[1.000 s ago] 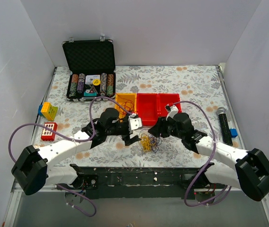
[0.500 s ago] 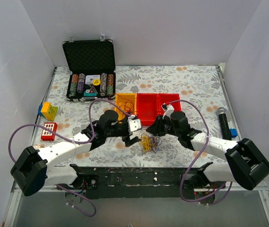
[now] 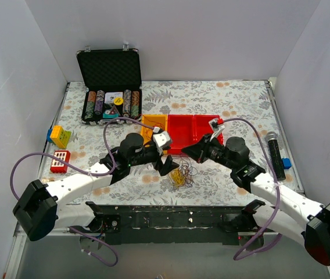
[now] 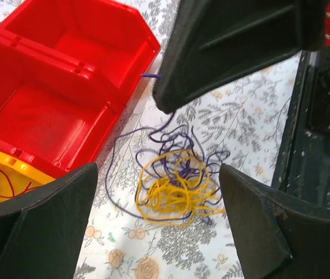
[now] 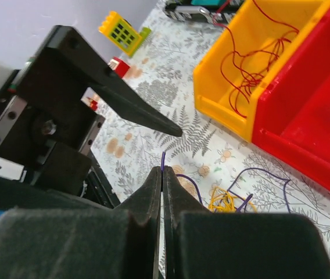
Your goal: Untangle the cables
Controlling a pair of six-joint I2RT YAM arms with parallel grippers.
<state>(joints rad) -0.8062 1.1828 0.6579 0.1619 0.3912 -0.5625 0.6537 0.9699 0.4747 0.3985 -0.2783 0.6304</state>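
**Risk: whole knot lifts w/ the purple wire**

R gripper [image 5: 162,171] is clenched on the tip of the purple wire [image 5: 162,158]; only a short stub shows past the pinched fingers. L gripper [image 4: 157,167] is released, jaws wide, hanging over the cables [image 4: 176,186] w/o touching them as far as I can tell.

What could go wrong, IMO:
- Purple runs down into the heap and threads thru the yellow wire [image 4: 171,195] loops. A pull up/away prob drags the whole clump along instead of freeing one strand, since nothing pins it.
- A hard tug may cinch the loops tighter, so the knot gets worse.
- Grip is right at the wire's end, and the wire is v. thin, so it could slip out under load.
- Both arms crowd the same spot; R fingers sit just above L's open jaws, so a clash is possible if L drops to pin the heap.

Where things lie: cables sit on the table, near the front edge, just in front of the red bin [image 4: 104,136]. The heap is below and between L's fingers, and below R's tip, joined to it by the purple strand only. A red wire [image 5: 252,64] lies apart in the yellow bin [image 5: 223,110].
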